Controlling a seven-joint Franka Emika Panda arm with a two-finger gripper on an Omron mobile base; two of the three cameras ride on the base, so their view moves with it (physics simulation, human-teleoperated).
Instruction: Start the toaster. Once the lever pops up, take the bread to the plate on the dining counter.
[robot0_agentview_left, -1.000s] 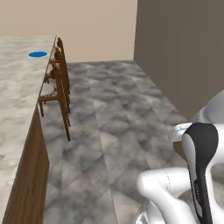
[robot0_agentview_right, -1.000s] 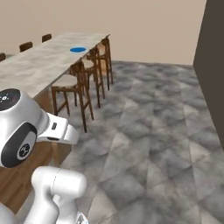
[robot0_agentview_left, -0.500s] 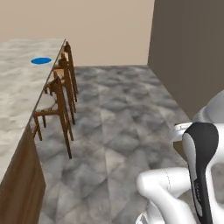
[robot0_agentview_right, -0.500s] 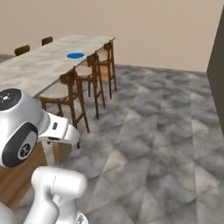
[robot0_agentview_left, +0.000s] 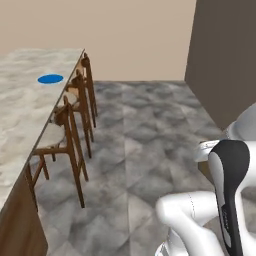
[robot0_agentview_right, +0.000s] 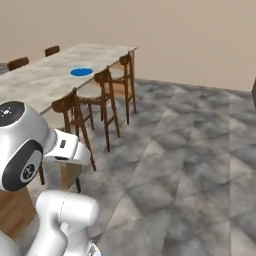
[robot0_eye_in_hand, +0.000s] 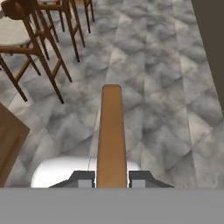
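Bread (robot0_eye_in_hand: 111, 135) is clamped edge-on between the gripper (robot0_eye_in_hand: 112, 178) fingertips, seen in the hand view as a thin brown strip. Its long axis runs straight out from the gripper, over the grey floor. Transport step, by my reading: slice is out of the toaster, not yet delivered. Plate (robot0_agentview_left: 50, 79) lies on the bench (robot0_agentview_left: 20, 115), toward the far end and nearer the stool-side edge. Stools (robot0_agentview_left: 67, 145) line that edge. From the gripper the plate lies ahead and well to the left, well apart; base must close in before any reach.
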